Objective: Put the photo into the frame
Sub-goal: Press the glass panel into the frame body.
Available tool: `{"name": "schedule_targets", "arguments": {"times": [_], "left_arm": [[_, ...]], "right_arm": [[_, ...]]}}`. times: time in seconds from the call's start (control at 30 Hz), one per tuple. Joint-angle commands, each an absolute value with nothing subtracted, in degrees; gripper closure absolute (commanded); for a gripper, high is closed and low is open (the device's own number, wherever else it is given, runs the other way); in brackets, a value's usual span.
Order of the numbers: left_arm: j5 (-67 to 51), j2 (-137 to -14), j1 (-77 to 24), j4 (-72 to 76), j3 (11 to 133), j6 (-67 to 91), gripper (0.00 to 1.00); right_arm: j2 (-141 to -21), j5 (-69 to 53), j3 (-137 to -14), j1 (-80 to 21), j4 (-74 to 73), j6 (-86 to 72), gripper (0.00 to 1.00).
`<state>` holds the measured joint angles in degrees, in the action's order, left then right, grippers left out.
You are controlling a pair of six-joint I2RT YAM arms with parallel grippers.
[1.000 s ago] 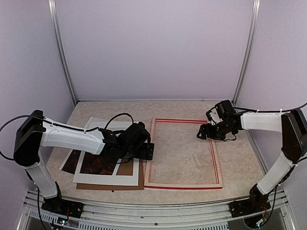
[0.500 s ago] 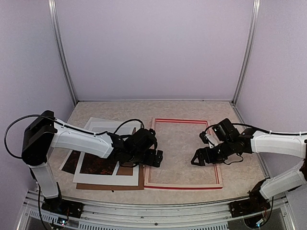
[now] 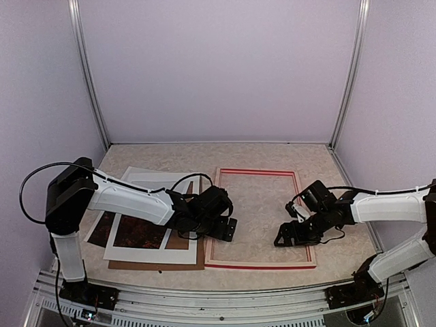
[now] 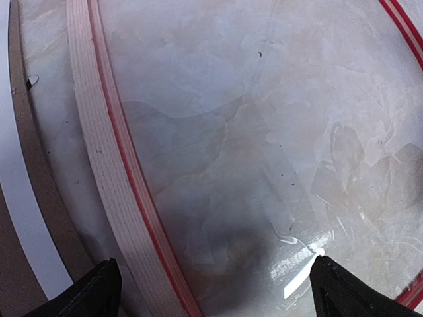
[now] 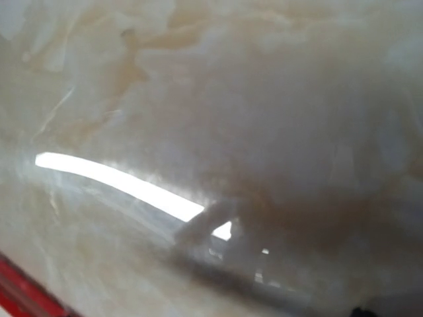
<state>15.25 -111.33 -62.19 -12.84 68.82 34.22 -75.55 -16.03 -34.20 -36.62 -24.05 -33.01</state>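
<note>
Your task is barely begun: the photo [image 3: 136, 233] lies under the mat [image 3: 153, 253] at the desk's [image 3: 272, 153] left, outside the frame [image 3: 259, 263]. Your left end effector [image 3: 225, 229] and right end effector [image 3: 289, 236] hover over the frame, both released, grasping nothing.

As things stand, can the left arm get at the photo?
Probably not: the photo lies under the white mat board, showing only through its window and at its left edge; the open left gripper is over the frame.
</note>
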Motion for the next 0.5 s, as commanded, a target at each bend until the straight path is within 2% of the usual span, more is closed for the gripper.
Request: {"name": "schedule_targets", "arguments": {"times": [0.0, 0.47], "left_arm": [[16.89, -112.38, -62.23, -16.50, 69.73, 34.71, 0.01], [22.47, -114.87, -60.56, -23.46, 72.85, 34.37, 0.01]], "right_arm": [[-76.76, -13.72, -34.23, -37.00, -22.76, -34.29, 0.09], [-83.12, -7.26, -40.63, -36.29, -26.96, -34.72, 0.09]]}}
